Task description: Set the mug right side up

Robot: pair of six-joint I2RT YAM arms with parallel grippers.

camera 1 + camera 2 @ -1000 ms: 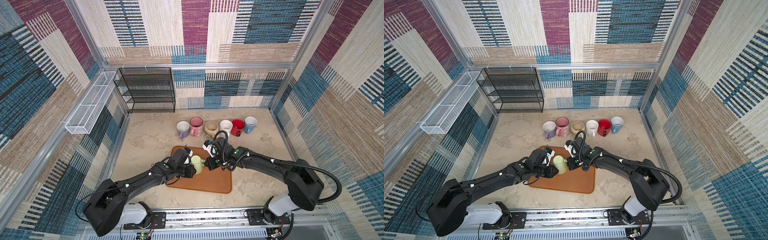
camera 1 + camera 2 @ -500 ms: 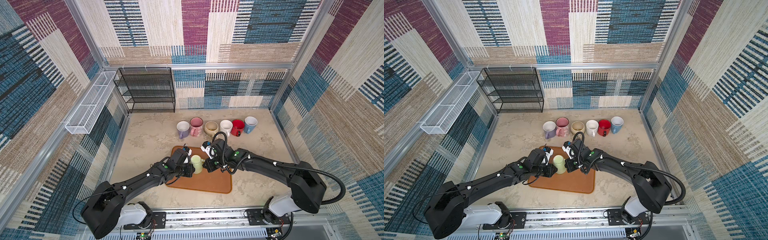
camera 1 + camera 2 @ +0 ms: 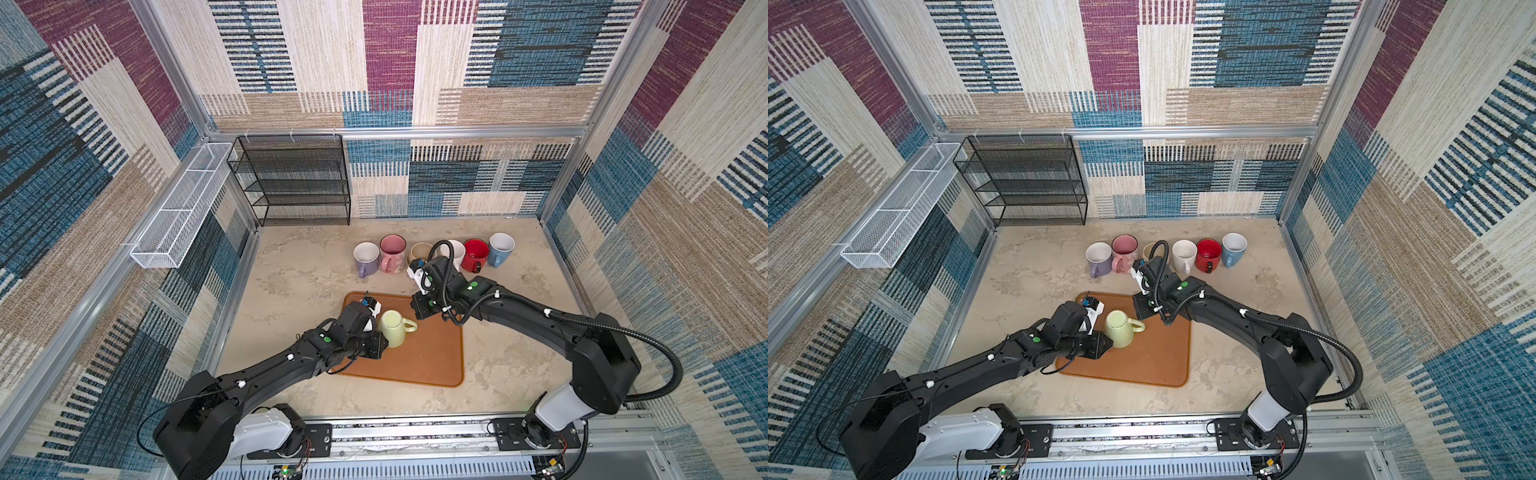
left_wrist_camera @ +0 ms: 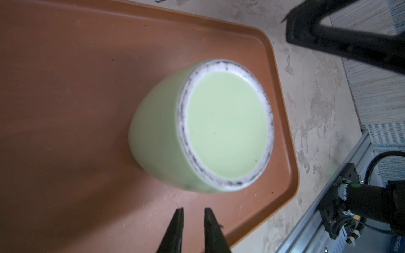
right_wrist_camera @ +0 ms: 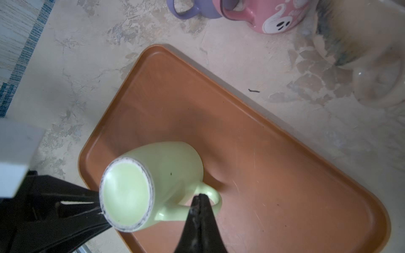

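Left end effector [image 5: 199,196] flanks inverted mug [image 5: 175,166] on tray [image 5: 285,175].

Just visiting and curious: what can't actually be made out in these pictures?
- Green mug: its mouth faces the tray, so the inside is hidden in every view.
- Right gripper: shut tips overlap the mug's handle in the right wrist view; contact unclear.
- Beige mug: blurred in the right wrist view, partly behind the right arm in both top views.
- Pink mug: partly cut off by the right wrist picture's edge.
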